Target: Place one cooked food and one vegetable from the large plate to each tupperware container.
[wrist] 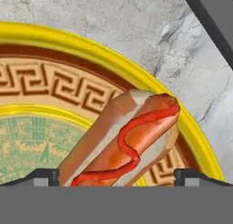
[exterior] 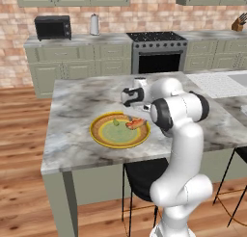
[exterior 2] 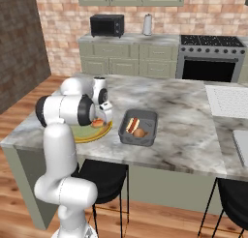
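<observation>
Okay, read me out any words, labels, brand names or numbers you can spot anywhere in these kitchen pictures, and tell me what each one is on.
None: no readable text shows.
large plate: its brown ring carries a square meander pattern, and its green centre faint drawings, no letters.
hot dog: the red squiggle is sauce, not writing.
microwave: any panel markings are too small to read.

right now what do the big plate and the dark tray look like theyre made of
The large plate looks like glazed ceramic: a glossy yellow rim and a printed key-pattern band. The dark grey tray looks like matte plastic, with thin walls and rounded corners, though metal cannot be ruled out.
</observation>
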Available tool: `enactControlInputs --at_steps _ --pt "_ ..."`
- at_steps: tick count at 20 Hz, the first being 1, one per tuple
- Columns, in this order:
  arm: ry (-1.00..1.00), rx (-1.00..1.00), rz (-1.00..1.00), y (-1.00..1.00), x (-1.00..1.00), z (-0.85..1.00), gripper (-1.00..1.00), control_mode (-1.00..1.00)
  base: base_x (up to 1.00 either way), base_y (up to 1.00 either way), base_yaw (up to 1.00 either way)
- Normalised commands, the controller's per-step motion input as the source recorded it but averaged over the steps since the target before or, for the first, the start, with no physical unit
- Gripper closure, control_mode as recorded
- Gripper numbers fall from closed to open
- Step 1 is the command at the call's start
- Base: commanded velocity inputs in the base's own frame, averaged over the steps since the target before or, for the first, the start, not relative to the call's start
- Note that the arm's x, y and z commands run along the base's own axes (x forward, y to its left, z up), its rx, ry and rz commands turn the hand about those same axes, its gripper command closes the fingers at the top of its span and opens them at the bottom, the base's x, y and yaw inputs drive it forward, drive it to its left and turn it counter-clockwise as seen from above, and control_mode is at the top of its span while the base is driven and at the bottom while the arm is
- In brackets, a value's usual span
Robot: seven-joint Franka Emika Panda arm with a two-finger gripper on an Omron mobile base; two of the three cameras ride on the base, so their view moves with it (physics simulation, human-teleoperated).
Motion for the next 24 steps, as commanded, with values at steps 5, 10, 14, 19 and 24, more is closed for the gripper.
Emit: enactControlInputs --at_steps 5,10,14,19,24 --pt "0.04 0.00 0.00 0.07 0.00 -0.32 -1.00 -1.00 0.00 0.00 0.00" --pt "0.01 0.00 0.00 0.02 0.00 -0.23 -1.00 -1.00 0.00 0.00 0.00" --pt "0.00 0.00 0.00 0.01 0.00 -0.09 -1.00 -1.00 0.00 0.00 0.00" --pt "-0.07 0.00 -0.01 0.00 0.00 -0.25 -1.00 -1.00 0.00 0.00 0.00" --pt "-0.08 0.02 0.00 0.00 -0.01 -0.32 -1.00 -1.00 0.00 0.00 0.00"
